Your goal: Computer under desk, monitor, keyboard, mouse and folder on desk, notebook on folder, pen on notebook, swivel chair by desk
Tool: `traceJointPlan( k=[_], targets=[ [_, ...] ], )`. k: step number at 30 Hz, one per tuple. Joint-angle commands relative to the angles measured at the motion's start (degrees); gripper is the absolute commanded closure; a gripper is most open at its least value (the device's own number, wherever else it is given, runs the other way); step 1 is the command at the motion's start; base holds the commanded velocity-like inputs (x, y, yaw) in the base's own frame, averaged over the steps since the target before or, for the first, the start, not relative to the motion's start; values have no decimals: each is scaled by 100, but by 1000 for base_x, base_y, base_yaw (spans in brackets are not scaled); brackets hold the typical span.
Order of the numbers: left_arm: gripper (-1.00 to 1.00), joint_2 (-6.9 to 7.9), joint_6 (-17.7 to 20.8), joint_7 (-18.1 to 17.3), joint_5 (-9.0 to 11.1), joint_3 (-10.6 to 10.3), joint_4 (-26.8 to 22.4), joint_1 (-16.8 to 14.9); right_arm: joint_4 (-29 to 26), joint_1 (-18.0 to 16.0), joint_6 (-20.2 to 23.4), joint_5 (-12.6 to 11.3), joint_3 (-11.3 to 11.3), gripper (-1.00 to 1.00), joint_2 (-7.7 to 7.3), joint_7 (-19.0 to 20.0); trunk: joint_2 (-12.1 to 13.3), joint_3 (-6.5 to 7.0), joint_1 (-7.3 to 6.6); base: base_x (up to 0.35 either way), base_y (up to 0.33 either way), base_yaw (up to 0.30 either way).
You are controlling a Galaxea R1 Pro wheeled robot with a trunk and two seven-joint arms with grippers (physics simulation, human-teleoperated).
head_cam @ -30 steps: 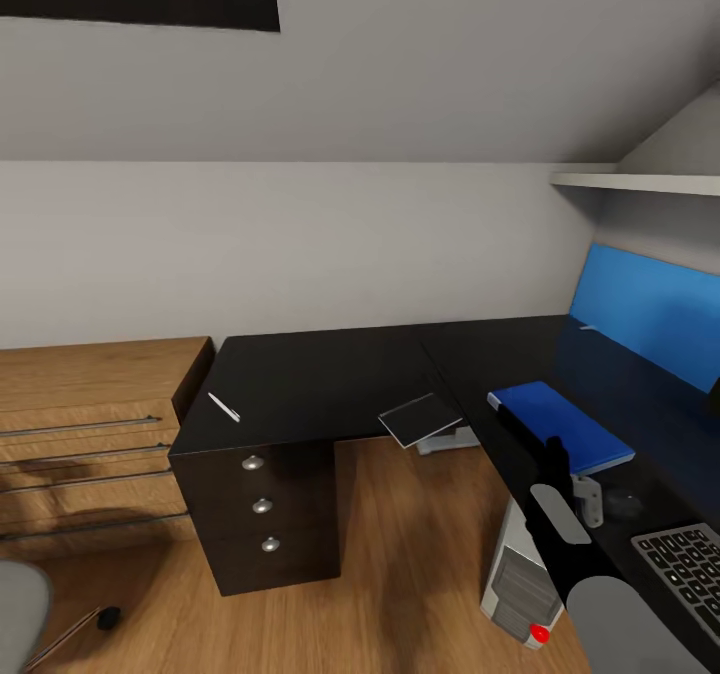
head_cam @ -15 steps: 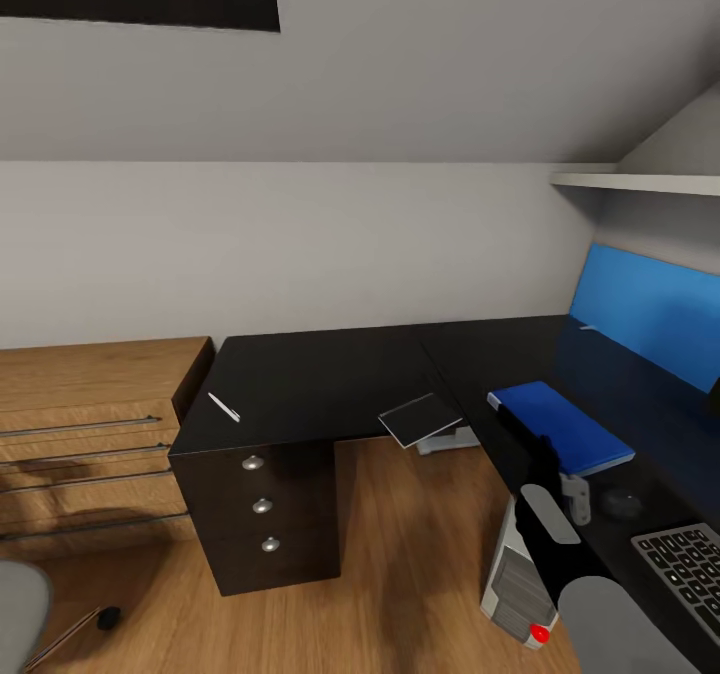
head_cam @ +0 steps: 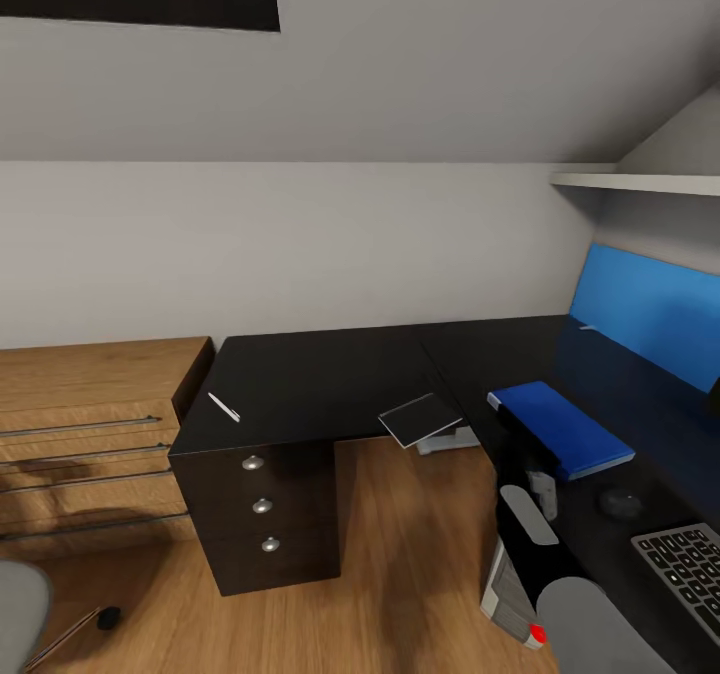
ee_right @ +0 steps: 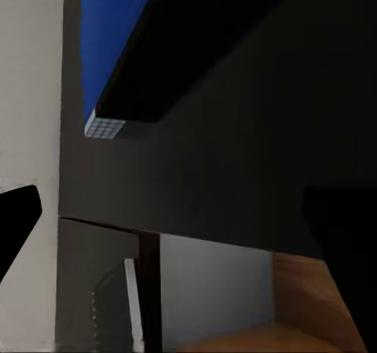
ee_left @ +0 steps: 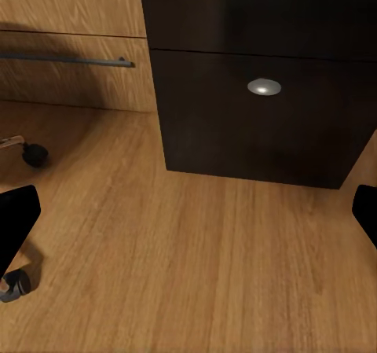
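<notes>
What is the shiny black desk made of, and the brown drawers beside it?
The desk looks like glossy black lacquered board or laminate: its top mirrors the blue wall panel, and it has round metal-looking knobs. The dresser looks like light wood or wood veneer, with visible grain and thin grey bar handles. Being rendered, neither is certain.
</notes>
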Motion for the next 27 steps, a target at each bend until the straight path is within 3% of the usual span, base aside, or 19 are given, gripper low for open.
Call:
traceJointPlan(
  k=[1,3,6,10,27],
  targets=[
    [-100,-1,-10,45,-62,23,1,-3,-3,0,30,-101,-5,-100,17,-15,-3,-6,0,0,0,0],
    [-100,-1,-10,45,-62,23,1,-3,-3,1,238,-101,34,-100,41,-15,-3,-6,0,0,0,0],
    [-100,-1,-10,45,-62,23,1,-3,3,2,1139,-105,166,-100,64,10,-3,-6,0,0,0,0],
    [-100,-1,-10,45,-62,23,1,-3,5,3,1750,-111,207,-100,74,24,-3,-6,0,0,0,0],
    [-100,-36,-10,53,-62,23,1,-3,86,4,2260,-104,267,-100,312,28,-3,-6,0,0,0,0]
  ],
)
